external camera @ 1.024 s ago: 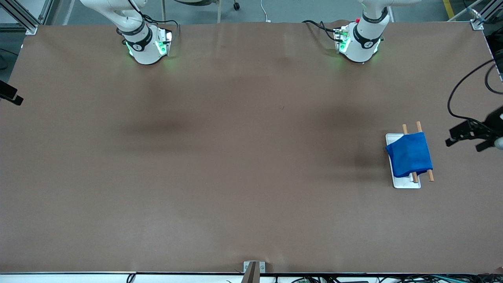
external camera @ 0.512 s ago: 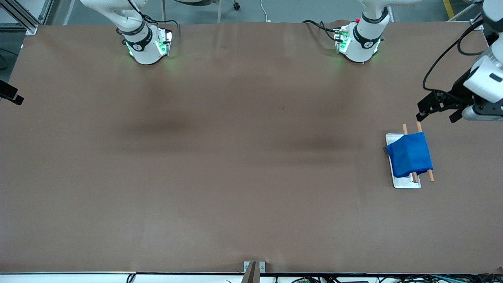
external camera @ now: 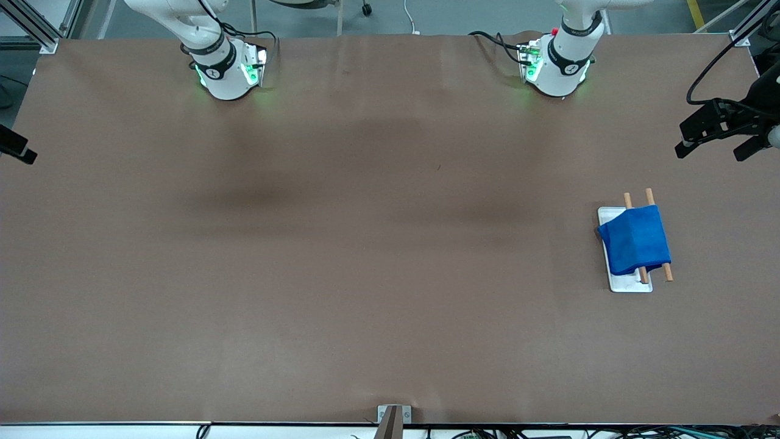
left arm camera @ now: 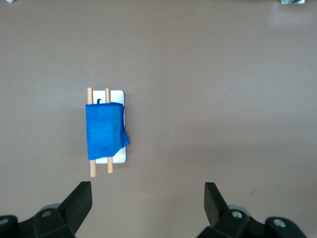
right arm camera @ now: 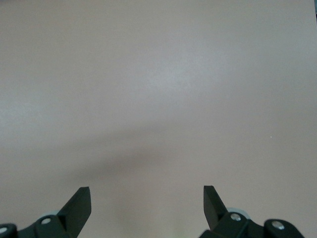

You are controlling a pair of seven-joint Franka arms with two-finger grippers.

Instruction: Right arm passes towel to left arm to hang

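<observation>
The blue towel hangs folded over two wooden rods of a small rack with a white base, toward the left arm's end of the table. It also shows in the left wrist view, with its short loop at one rod end. My left gripper is open and empty, up in the air over bare table beside the rack; its jaws stand wide apart, clear of the towel. My right gripper is open and empty over bare brown table, and the towel is out of its view.
The left arm's base with its red button and the right arm's base stand at the table's edge farthest from the front camera. A black cable loops down to the left wrist. A metal bracket sits at the nearest edge.
The left gripper has drawn away from the rack, still open and empty. The towel and rack have not moved. The right arm's base has not moved.
</observation>
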